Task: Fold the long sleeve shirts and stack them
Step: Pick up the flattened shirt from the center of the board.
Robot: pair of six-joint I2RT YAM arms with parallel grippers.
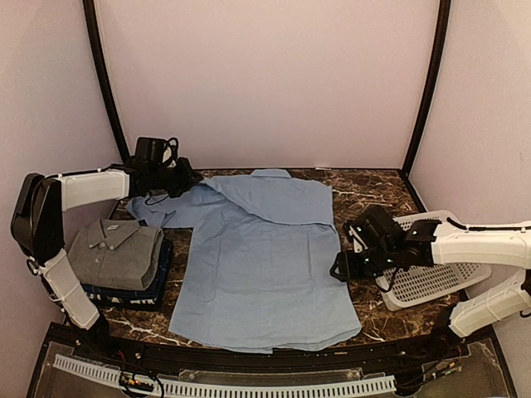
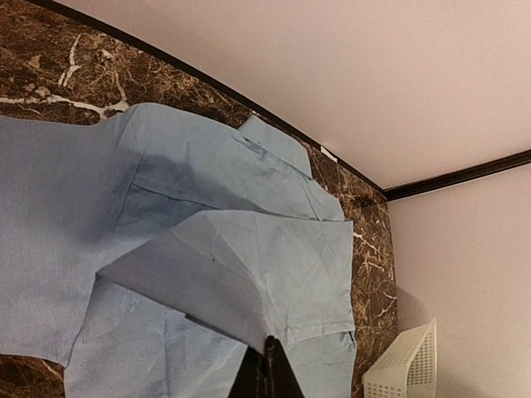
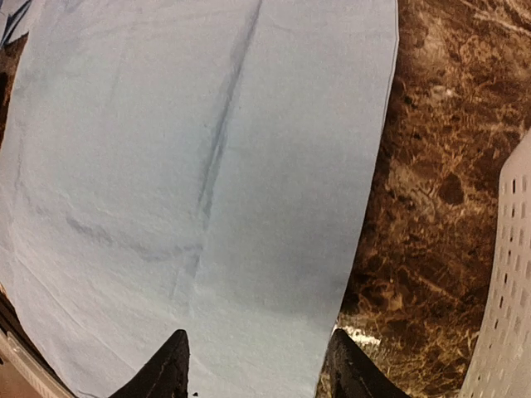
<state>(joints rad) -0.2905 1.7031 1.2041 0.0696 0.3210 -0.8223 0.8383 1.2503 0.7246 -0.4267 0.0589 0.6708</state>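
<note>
The light blue shirt [image 1: 261, 265] lies spread on the marble table, its right sleeve folded across the chest. My left gripper [image 1: 187, 178] is shut on the shirt's right sleeve and holds a lifted fold of it [image 2: 207, 286]; the gripper [image 2: 267, 369] shows at the bottom of the left wrist view. My right gripper [image 1: 340, 269] is open and empty at the shirt's right edge [image 3: 365, 207], its fingers [image 3: 170, 369] over the cloth. The folded grey collared shirt [image 1: 116, 253] sits on the folded dark navy shirt [image 1: 124, 294] at the left.
A white lattice basket [image 1: 431, 278] lies under the right arm at the right; it also shows in the left wrist view [image 2: 406, 365] and the right wrist view [image 3: 506, 290]. Pale walls with black frame posts [image 1: 104, 75] enclose the table.
</note>
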